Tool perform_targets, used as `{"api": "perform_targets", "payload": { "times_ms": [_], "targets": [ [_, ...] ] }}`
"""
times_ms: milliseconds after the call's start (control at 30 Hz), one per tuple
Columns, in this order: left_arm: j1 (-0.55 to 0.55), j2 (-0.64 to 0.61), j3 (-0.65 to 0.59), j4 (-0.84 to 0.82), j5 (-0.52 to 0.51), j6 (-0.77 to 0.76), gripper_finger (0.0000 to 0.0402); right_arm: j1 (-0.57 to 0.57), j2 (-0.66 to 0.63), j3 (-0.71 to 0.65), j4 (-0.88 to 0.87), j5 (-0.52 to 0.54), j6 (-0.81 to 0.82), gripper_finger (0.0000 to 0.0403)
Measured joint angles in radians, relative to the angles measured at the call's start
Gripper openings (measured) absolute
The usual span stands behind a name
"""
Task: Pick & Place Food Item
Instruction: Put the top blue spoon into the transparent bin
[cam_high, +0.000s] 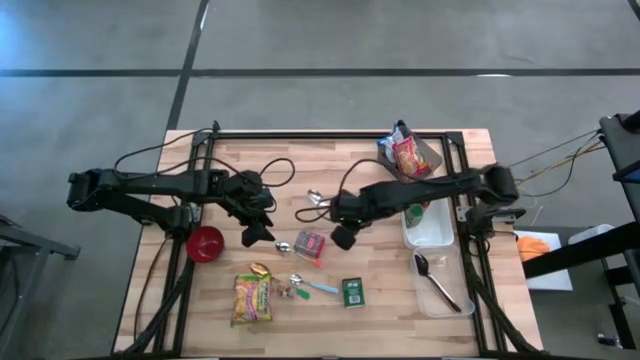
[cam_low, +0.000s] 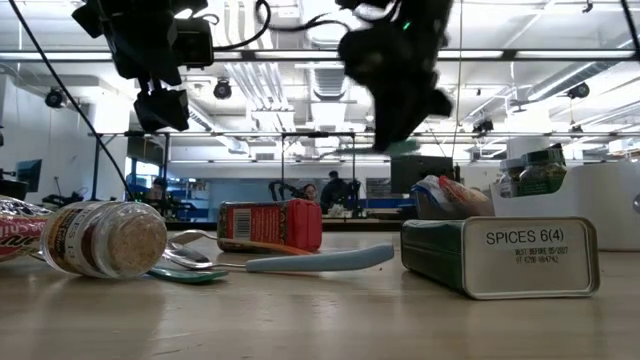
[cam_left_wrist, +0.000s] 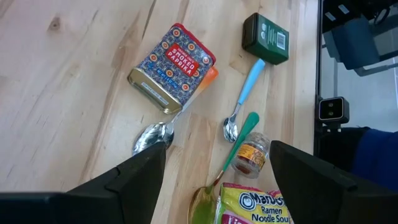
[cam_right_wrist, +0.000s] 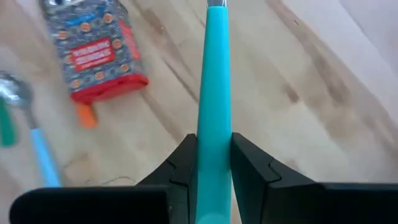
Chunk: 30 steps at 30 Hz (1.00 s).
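My right gripper (cam_right_wrist: 214, 140) hangs above the table's middle (cam_high: 345, 237), shut on a teal utensil handle (cam_right_wrist: 214, 68). Below it lies a red smoked-paprika tin (cam_high: 310, 243) on its side. My left gripper (cam_high: 255, 235) hovers open to the tin's left, holding nothing. Nearer the front edge lie a green spices tin (cam_high: 352, 291), a ramen noodle packet (cam_high: 252, 298), a small spice jar (cam_left_wrist: 249, 155), a blue-handled spoon (cam_left_wrist: 245, 93) and a green-handled spoon (cam_left_wrist: 233, 149). My right gripper pinches the teal handle (cam_right_wrist: 214, 118) between its two fingers. The fingers point steeply down and the handle lies across them, roughly level between their tips. A bit of metal shows at its outer end (cam_right_wrist: 216, 4). The utensil hangs clear of the table (cam_low: 400, 145).
A red bowl (cam_high: 205, 243) sits at the left. Two white trays (cam_high: 435, 235) stand at the right, the nearer one holding a dark spoon (cam_high: 432, 275). A snack bag (cam_high: 408, 152) lies at the far edge. An orange-handled spoon (cam_left_wrist: 152, 137) pokes from under the paprika tin.
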Motion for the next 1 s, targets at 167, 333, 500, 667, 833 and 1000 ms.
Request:
{"api": "perform_targets", "payload": {
  "times_ms": [167, 333, 500, 667, 833, 1000],
  "targets": [
    [0.000, 0.000, 0.000, 0.002, 0.000, -0.043, 0.0289, 0.064, -0.155, -0.063, -0.053, -0.018, 0.178, 0.0059],
    [0.000, 0.000, 0.002, 0.012, 0.000, -0.105, 0.0289, 0.178, -0.327, -0.163, -0.063, -0.041, 0.386, 0.0059],
    [0.000, -0.001, 0.002, 0.014, 0.000, -0.138, 0.0289, 0.332, -0.459, -0.266, -0.063, -0.028, 0.554, 0.0059],
    [0.000, -0.001, 0.002, 0.014, 0.000, -0.141, 0.0289, 0.514, -0.557, -0.353, -0.063, 0.084, 0.791, 0.0059],
    [0.003, -0.001, 0.002, 0.015, 0.000, -0.166, 0.0289, 0.675, -0.612, -0.417, -0.071, 0.191, 1.007, 0.0059],
    [0.006, -0.002, 0.002, 0.024, 0.000, -0.208, 0.0289, 0.793, -0.612, -0.437, -0.092, 0.208, 1.136, 0.0059]
  ]
}}
